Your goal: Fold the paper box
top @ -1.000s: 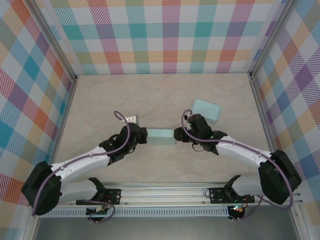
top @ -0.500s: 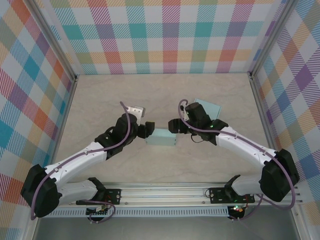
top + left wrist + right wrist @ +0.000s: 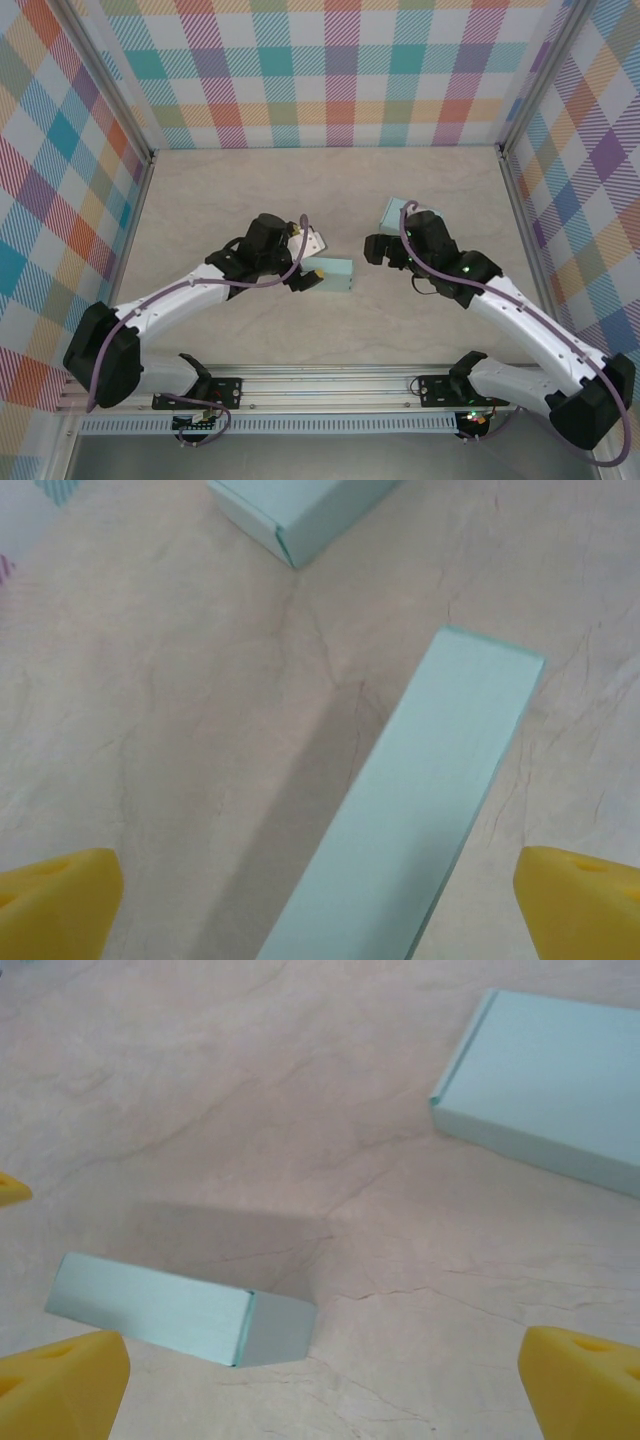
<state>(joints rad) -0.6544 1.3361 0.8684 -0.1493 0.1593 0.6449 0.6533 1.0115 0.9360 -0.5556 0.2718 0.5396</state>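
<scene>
The folded pale-teal paper box [image 3: 332, 275] lies closed on the table between the two arms. My left gripper [image 3: 312, 258] hovers at its left end and is open. In the left wrist view the box [image 3: 420, 810] runs up between the yellow fingertips [image 3: 55, 900] with a gap on each side. My right gripper [image 3: 368, 251] is open, just right of the box and apart from it. In the right wrist view the box [image 3: 170, 1310] lies at the lower left, its grey end facing me, ahead of my right gripper [image 3: 320, 1385].
A second teal box [image 3: 398, 211] lies flat behind the right wrist, partly covered by it; the right wrist view has it [image 3: 550, 1090] at the upper right. Checked walls [image 3: 330, 70] close in the table on three sides. The arms' mounting rail [image 3: 330, 400] runs along the near edge.
Both grippers have opened and let go of the box's ends. They have pulled back and up, and the box now rests on the table, in about the same place as before.
</scene>
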